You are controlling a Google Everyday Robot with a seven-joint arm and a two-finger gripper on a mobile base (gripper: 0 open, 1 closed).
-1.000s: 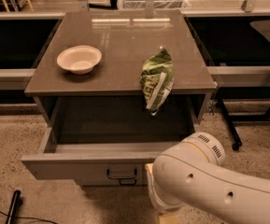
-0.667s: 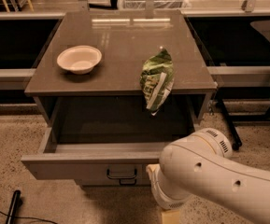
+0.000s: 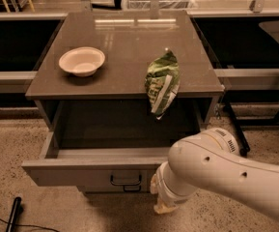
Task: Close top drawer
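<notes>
**Camera view.** The white, rounded robot arm [image 3: 221, 170] fills the lower right of the frame. Against a second ago its bulk sits a little higher. The top drawer [image 3: 93, 170], the wide shallow grey-brown box under the desk's surface, has not shifted. Its front panel lies across the lower left of the frame as before, pulled well out from the cabinet. The small black handle [image 3: 125, 179] on that panel is just left of the arm's lower end. I judge that the closing push has not yet taken effect and the arm is only lining itself up with the front panel.

The tool [image 3: 161, 208] is at the bottom centre, below the arm's wrist and just right of the handle. Only a pale tan part of it shows, near the floor. I cannot tell whether it is spread or pressed together, or whether it touches the panel.

Nothing shows inside the drawer; its back is in shadow and its right end is hidden by the arm. On the grey-brown desk [image 3: 124, 37] a shallow white round bowl [image 3: 81, 61] stands at the left and looks empty. A crumpled green snack bag [image 3: 162, 82] lies at the desk's front edge, its lower end hanging over the open drawer. The bag could slip into the drawer if the cabinet is jolted.
</notes>
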